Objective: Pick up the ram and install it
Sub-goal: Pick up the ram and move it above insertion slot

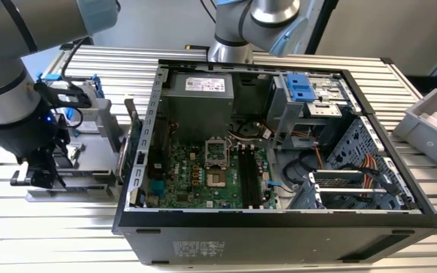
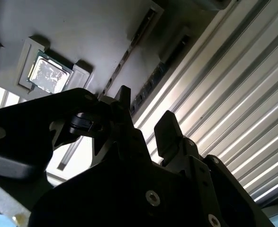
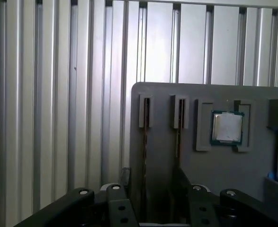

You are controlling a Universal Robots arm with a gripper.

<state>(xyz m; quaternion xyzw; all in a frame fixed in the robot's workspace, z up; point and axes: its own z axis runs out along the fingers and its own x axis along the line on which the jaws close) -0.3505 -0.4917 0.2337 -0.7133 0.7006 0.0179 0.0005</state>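
Gripper (image 3: 152, 176) jaws apart at the ram (image 3: 145, 142); it's probably light, stiff, kinda fragile, so I'd pinch its flat faces mid-length.

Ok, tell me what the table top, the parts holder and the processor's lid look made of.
Table top: bare metal, likely aluminium; ribbed, with a dull sheen. Parts holder: probably matte grey plastic; flat, even, no glare. Processor lid: bright metal; it reflects light, framed by a green board edge.

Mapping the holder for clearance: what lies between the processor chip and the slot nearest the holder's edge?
A second narrow slot, seen in the first wrist view.
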